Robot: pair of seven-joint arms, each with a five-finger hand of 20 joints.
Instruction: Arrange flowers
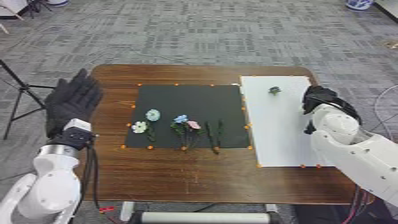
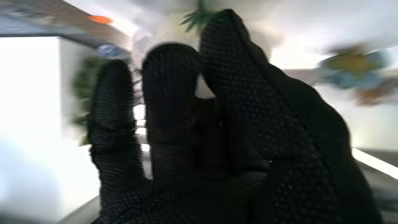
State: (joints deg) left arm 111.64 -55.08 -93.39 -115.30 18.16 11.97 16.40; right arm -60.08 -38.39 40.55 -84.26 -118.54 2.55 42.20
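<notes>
In the head view my left hand [image 1: 73, 102] is off the table's left edge, fingers straight and open. My right hand [image 1: 322, 100] is at the white board's right edge, beside a small dark green sprig [image 1: 274, 90] but apart from it. On the black mat lie a pale blue-green flower [image 1: 153, 115], a white flower [image 1: 139, 127], a blue flower [image 1: 180, 119], a pink flower [image 1: 193, 125] and dark green stems [image 1: 215, 132]. The right wrist view has my right hand [image 2: 222, 145] partly open, fingers bent; beyond them are green leaves [image 2: 197, 19] and a blurred blue flower [image 2: 353, 70].
The black mat [image 1: 178, 93] and white board [image 1: 289, 135] lie side by side on the brown table [image 1: 160, 175], with orange dots along their edges. Dark cables run past the table's left edge near the left arm. A black tripod [image 1: 22, 87] stands at the left.
</notes>
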